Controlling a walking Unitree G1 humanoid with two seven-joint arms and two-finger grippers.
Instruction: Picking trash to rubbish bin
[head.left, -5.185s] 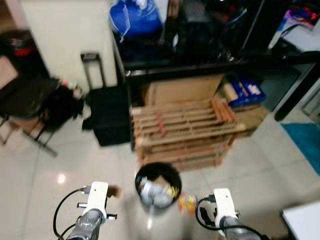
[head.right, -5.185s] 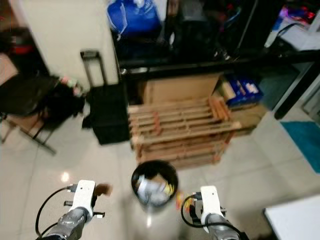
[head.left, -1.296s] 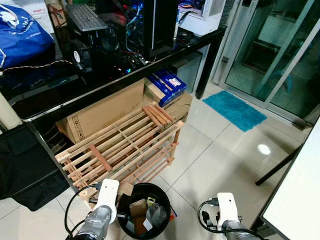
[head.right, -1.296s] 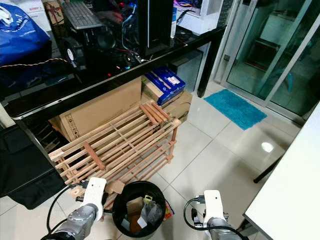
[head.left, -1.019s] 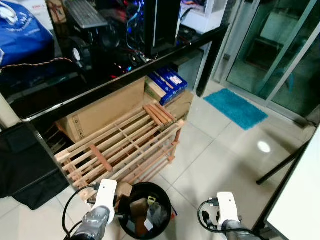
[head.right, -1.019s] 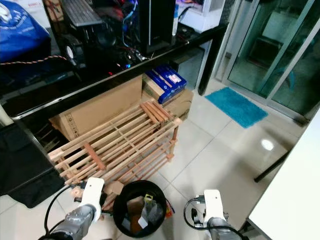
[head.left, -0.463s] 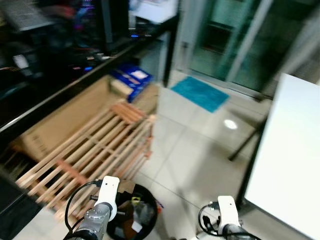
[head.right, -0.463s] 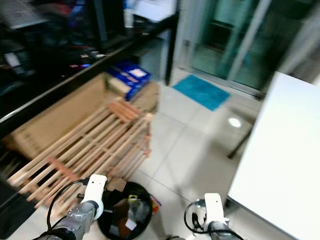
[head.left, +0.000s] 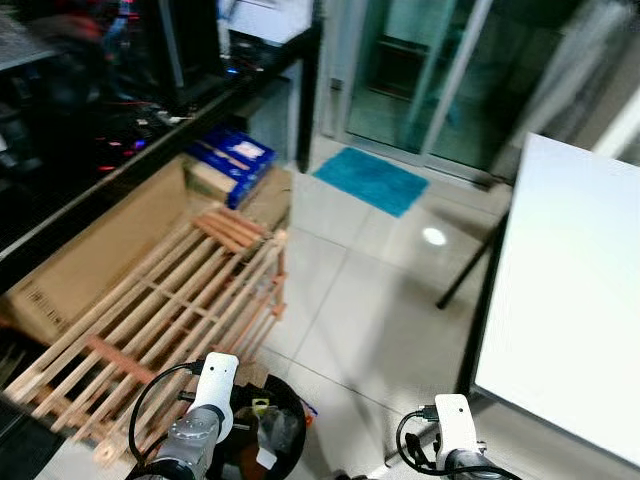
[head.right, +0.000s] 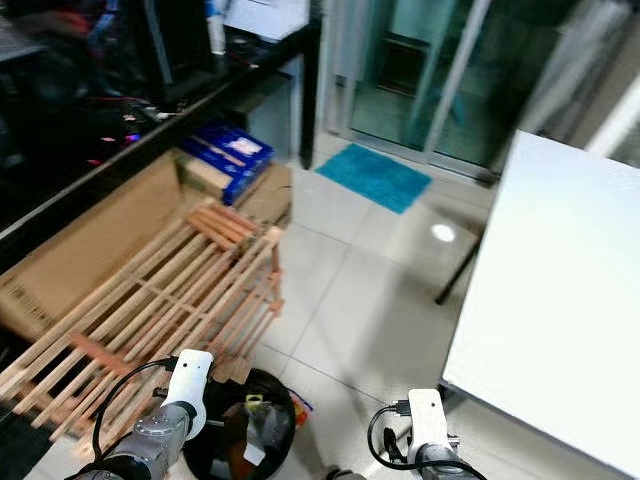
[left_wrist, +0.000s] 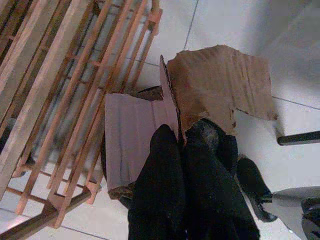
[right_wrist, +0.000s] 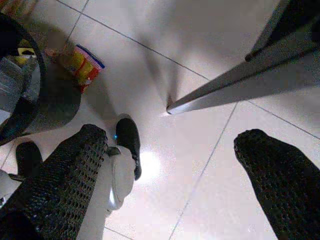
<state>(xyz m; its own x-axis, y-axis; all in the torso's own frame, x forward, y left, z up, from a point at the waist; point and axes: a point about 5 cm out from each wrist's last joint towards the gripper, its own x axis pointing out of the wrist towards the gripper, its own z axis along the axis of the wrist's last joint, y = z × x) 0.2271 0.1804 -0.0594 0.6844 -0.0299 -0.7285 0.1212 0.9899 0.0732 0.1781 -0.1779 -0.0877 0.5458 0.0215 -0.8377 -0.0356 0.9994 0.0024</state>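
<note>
My left gripper (left_wrist: 180, 142) is shut on a torn piece of brown cardboard (left_wrist: 220, 85), held low beside the wooden rack (left_wrist: 60, 75). From the head, the cardboard (head.right: 238, 369) sits just above the far rim of the black rubbish bin (head.right: 286, 416), which holds several bits of trash. A yellow and red snack wrapper (right_wrist: 84, 61) lies on the tiles beside the bin (right_wrist: 50, 105). My right gripper (right_wrist: 172, 137) hangs open over bare floor, nothing between its fingers (right_wrist: 75, 165).
A slatted wooden rack (head.left: 150, 310) stands left of the bin, in front of a cardboard box (head.left: 90, 250) under a black desk. A white table (head.left: 570, 300) with dark legs (right_wrist: 235, 80) fills the right. A blue mat (head.left: 370, 180) lies by glass doors.
The camera has swung right, bringing the white table into view and pushing the rack leftward. The left gripper still holds the cardboard by the bin; both arms have swung round too.
</note>
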